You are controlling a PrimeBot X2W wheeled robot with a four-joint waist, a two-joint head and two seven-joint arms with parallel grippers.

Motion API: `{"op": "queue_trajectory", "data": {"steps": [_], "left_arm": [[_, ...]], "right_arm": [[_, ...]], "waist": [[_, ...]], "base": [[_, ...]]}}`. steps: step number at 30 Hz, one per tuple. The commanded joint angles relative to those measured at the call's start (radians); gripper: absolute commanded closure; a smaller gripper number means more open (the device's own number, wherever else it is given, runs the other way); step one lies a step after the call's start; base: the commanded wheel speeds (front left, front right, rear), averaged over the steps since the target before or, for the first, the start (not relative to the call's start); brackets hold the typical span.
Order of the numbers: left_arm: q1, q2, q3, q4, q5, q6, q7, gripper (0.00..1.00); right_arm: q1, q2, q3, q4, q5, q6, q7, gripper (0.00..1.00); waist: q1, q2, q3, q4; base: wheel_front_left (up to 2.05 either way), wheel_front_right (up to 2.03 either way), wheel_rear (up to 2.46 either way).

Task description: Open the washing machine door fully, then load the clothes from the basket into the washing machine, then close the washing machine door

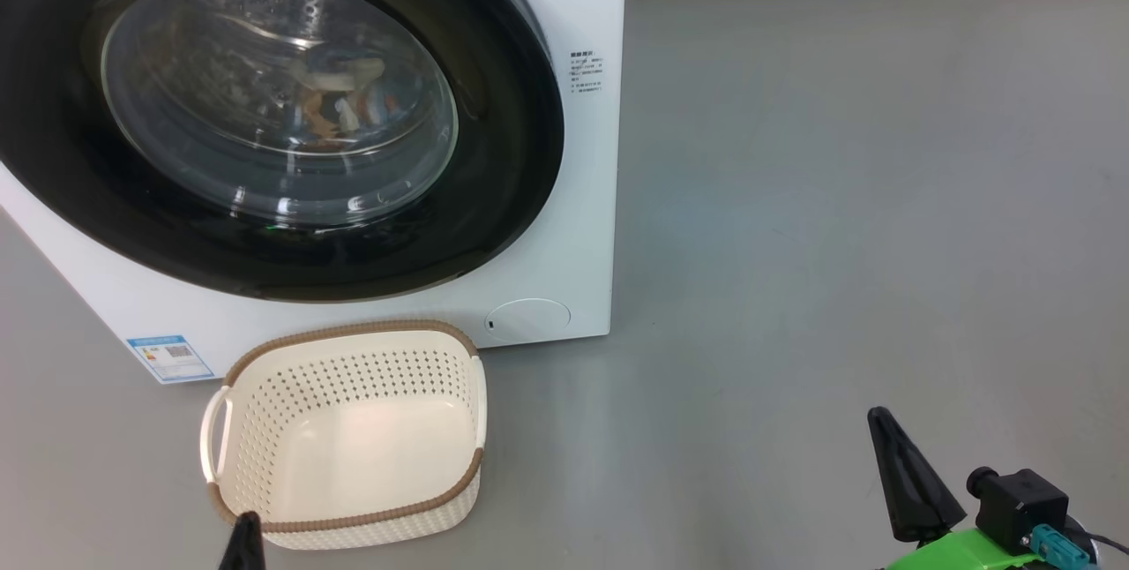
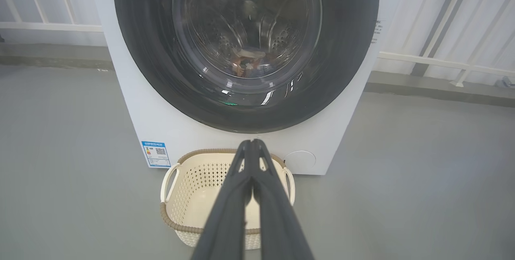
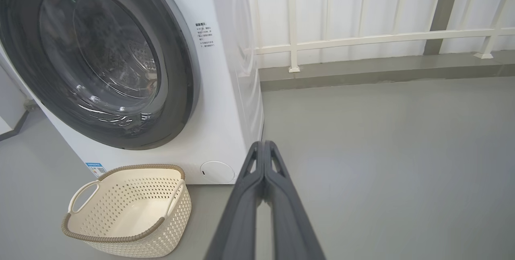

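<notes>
The white washing machine [image 1: 564, 270] stands ahead with its round black-rimmed door [image 1: 265, 111] closed flat against the front. Through the glass bowl I see the clothes [image 1: 340, 102] lying inside the drum, also the clothes [image 2: 247, 60] in the left wrist view. The cream basket [image 1: 353, 438] sits empty on the floor in front of the machine. My left gripper [image 2: 252, 144] is shut with nothing in it, held back above the basket [image 2: 189, 195]. My right gripper [image 3: 263, 145] is shut and empty, off to the right of the basket [image 3: 128, 211] over bare floor. Its dark finger [image 1: 900, 477] shows at the lower right.
Grey floor [image 1: 838, 199] stretches to the right of the machine. A white railing [image 3: 362, 38] and a low kerb run along the back wall. A small round flap [image 1: 529, 319] and a blue label [image 1: 169, 356] mark the machine's lower front.
</notes>
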Motion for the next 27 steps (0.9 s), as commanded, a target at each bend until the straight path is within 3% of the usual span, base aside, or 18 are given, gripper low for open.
{"op": "queue_trajectory", "data": {"steps": [1,6,11,27], "left_arm": [[-0.005,0.008,0.0,-0.011,-0.032,-0.002,0.005,1.0],[-0.015,0.011,0.0,-0.003,-0.081,-0.004,0.015,1.0],[-0.029,0.015,0.0,0.009,-0.141,-0.008,0.026,1.0],[-0.074,0.026,-0.001,0.048,-0.33,-0.022,0.065,1.0]], "right_arm": [[-0.004,-0.001,-0.003,-0.014,0.031,0.0,0.009,1.0],[-0.006,0.0,-0.005,-0.013,0.077,-0.001,0.021,1.0],[-0.011,0.0,-0.008,-0.01,0.134,-0.001,0.035,1.0],[-0.026,0.002,-0.017,-0.002,0.319,-0.002,0.082,1.0]], "waist": [[0.0002,0.0,0.0,0.0],[0.0023,0.0,-0.002,0.0],[0.0002,0.0,0.0,-0.001],[0.0001,0.0,0.001,-0.001]], "base": [[0.0,0.0,0.0],[0.0,0.0,0.0],[0.0,0.0,0.0],[0.0,0.0,0.0]]}}
